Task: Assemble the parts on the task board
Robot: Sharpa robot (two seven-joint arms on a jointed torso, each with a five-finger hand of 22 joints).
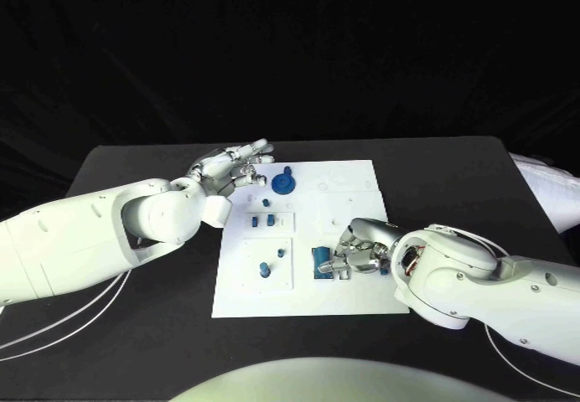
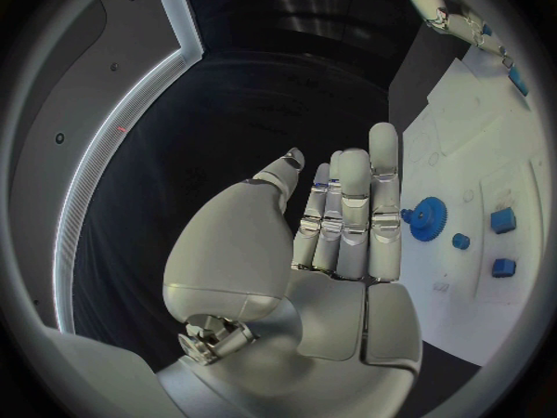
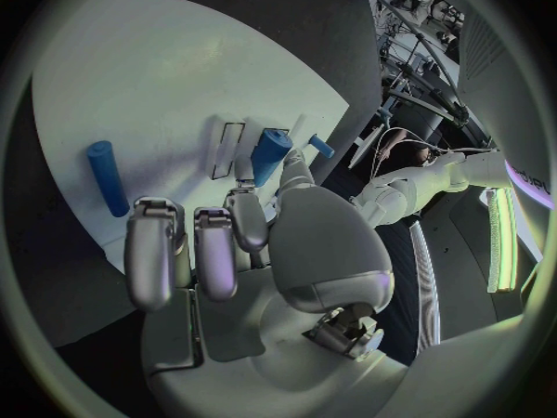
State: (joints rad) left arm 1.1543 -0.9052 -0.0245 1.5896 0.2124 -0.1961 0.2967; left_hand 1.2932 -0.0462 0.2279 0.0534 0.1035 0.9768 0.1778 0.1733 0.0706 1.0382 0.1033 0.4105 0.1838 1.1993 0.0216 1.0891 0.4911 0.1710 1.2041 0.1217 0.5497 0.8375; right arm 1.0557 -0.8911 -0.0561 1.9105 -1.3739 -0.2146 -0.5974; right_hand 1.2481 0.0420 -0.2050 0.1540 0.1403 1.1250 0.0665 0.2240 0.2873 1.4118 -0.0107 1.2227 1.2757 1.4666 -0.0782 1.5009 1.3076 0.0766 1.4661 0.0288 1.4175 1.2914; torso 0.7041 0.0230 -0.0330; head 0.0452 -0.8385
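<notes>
While the right hand [image 1: 353, 251] pinched a short blue cylindrical peg [image 3: 270, 155] at the white task board's [image 1: 350, 180] 5 o'clock area, its long axis ran along the fingers; left hand [image 1: 232, 169] hovered flat, holding nothing, at 11 o'clock beside the blue gear [image 1: 283, 182].

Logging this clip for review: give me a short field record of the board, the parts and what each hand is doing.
board: white task board on the black table
blue gear: at the board's far edge
small blue parts: two blocks, several pegs
left hand: fingers apart, holding nothing, at the board's far left corner beside the gear
right hand: over the board's near right part, fingers at a blue cylinder; grip unclear
</notes>
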